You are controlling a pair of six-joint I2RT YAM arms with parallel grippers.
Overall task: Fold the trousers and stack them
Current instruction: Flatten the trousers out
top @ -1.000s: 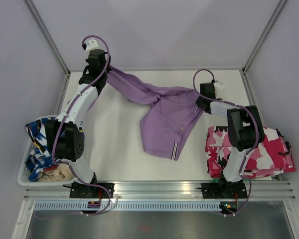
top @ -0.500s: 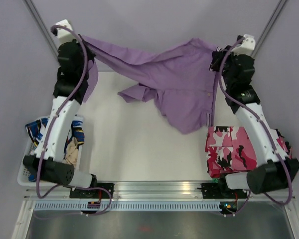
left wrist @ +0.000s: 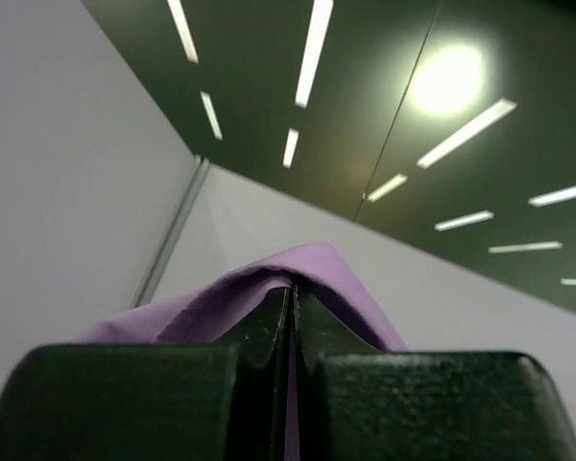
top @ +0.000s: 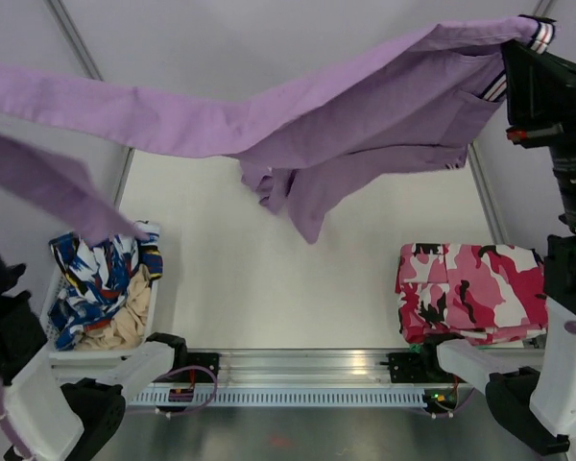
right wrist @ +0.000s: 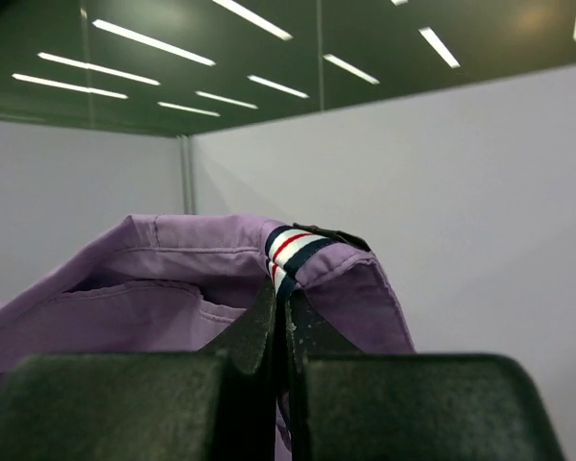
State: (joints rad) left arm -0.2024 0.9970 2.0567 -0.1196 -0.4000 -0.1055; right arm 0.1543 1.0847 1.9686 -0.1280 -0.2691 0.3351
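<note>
High above the table (top: 269,288), the trousers (top: 346,115) hang stretched between both arms: the left gripper (left wrist: 290,305) pinches one end and the right gripper (right wrist: 280,309) pinches the striped corner. This looks like the spreading step; next, lower them flat onto the table, untwisted

The overhead camera hangs above and behind the arm bases and looks down on the table (top: 230,279). The trousers (top: 365,115), held high, pass close under its lens across the top of its view. The 2 wrist cameras sit right behind their own fingers, and both point upward. The left one looks past the left gripper (left wrist: 291,317) at the ceiling lights (left wrist: 312,48) and a wall (left wrist: 67,192). The right one looks past the right gripper (right wrist: 280,317) at more lights and wall. The one thing all 3 views share is the purple cloth, very near in each wrist view.
</note>
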